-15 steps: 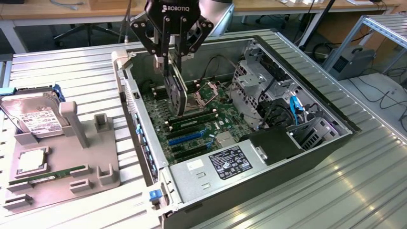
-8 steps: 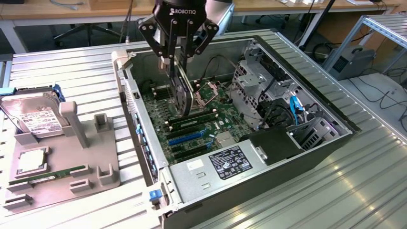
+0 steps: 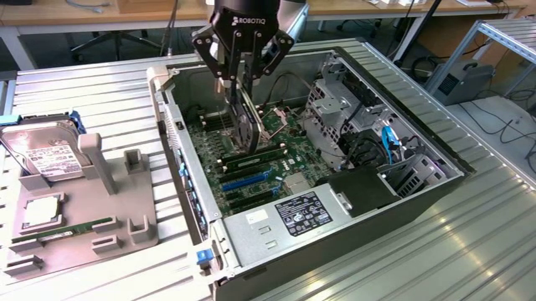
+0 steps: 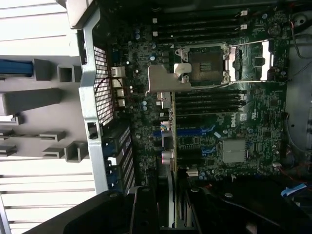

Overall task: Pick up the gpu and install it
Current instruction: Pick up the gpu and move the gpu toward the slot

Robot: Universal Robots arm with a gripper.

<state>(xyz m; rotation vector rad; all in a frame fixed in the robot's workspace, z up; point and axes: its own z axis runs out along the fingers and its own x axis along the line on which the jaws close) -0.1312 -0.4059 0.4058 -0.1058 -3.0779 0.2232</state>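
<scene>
The gripper (image 3: 241,84) fingers (image 3: 222,74) pinch the gpu (image 3: 245,125) by its top edge; it hangs edge-down below them, inside the case (image 3: 402,113). Its lower edge looks off the blue slots (image 3: 245,180), so pressing down could jam or twist it in the grip.

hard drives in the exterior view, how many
1: the silver hard drive lies on the gray tray at the exterior view's left, outside the computer case. More may be hidden in its drive bays.
</scene>
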